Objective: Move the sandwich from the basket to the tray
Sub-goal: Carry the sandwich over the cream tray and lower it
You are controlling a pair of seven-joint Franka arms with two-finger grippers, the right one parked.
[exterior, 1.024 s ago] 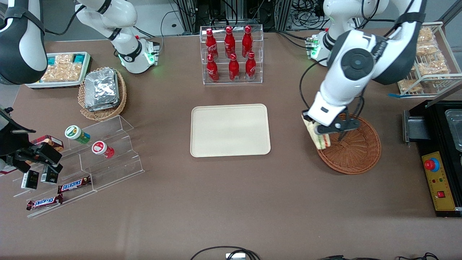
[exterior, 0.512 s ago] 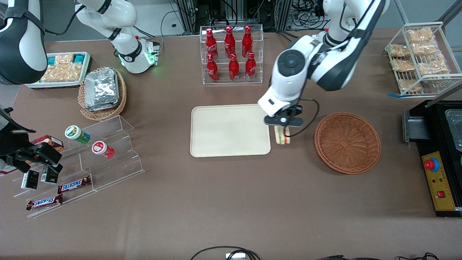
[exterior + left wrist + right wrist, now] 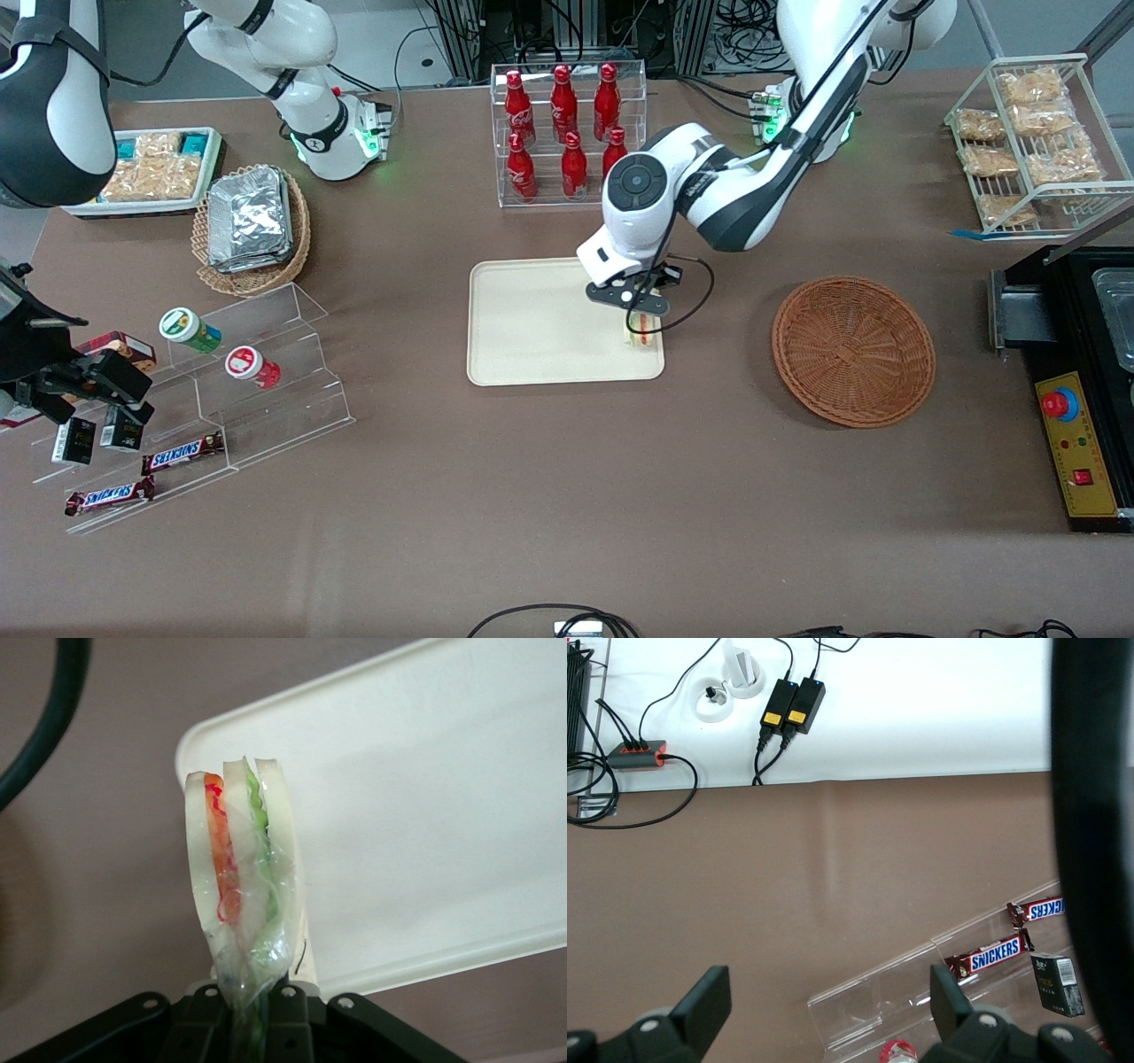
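Note:
My left gripper [image 3: 640, 312] hangs over the cream tray [image 3: 532, 328], at the tray's end nearest the basket, and is shut on the clear-wrapped sandwich [image 3: 641, 330]. In the left wrist view the sandwich [image 3: 237, 877] stands out from the gripper [image 3: 252, 1010], showing pale bread with red, orange and green layers, with a rounded corner of the tray [image 3: 425, 815] under it. I cannot tell whether the sandwich touches the tray. The round reddish-brown wicker basket [image 3: 853, 351] sits beside the tray toward the working arm's end, with nothing in it.
A clear rack of red bottles [image 3: 569, 133] stands farther from the front camera than the tray. A tan basket of foil packs [image 3: 251, 226] and a clear stepped stand with snacks [image 3: 204, 390] lie toward the parked arm's end. A black box with a red button [image 3: 1076, 416] sits past the basket.
The gripper carried the sandwich out of the basket, across the bare table and over the tray's end. The basket now holds nothing.

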